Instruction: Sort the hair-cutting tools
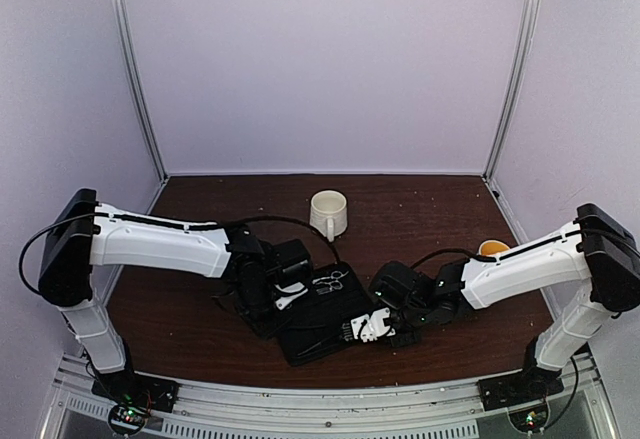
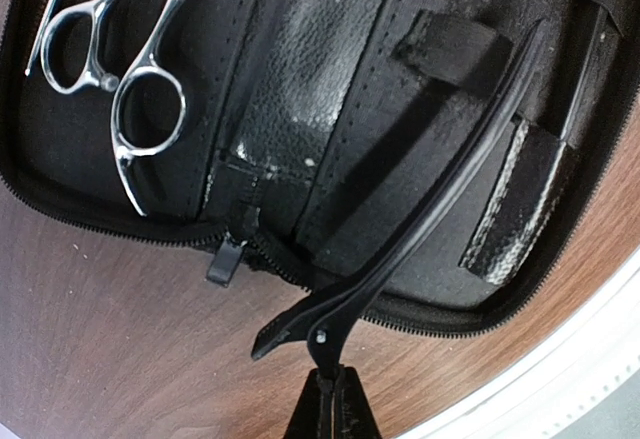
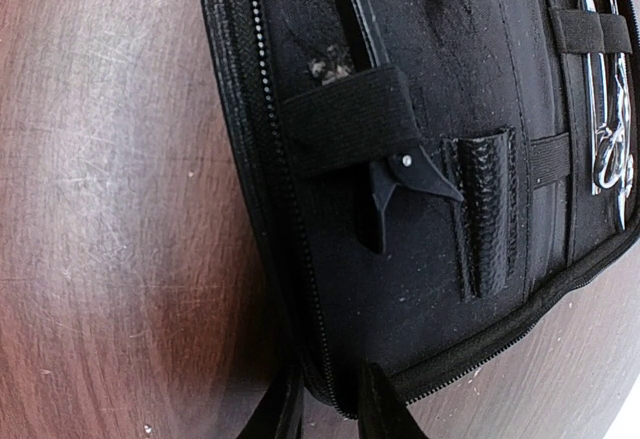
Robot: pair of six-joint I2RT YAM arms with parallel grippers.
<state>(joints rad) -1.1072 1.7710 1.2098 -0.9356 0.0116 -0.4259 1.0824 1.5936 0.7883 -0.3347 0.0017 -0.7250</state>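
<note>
As the top view shows, the open case (image 1: 315,324) is flanked by both arms on the worktop (image 1: 170,329). Left wrist: a hair clip (image 2: 435,199) is pinched at its hinge end by the left tool (image 2: 330,384), over the case beside scissors (image 2: 120,69); it should be lined up with the elastic loop (image 2: 445,49), then slid under. Right wrist: the case rim is straddled by the right tool (image 3: 330,399); clamped or not cannot be told.

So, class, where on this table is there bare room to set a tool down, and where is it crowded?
Bare wood: rear left, between the left wall and the white mug; the rear strip from that mug to the yellow-lined mug. Crowded: front centre, left arm and right arm meeting over the black case.
</note>
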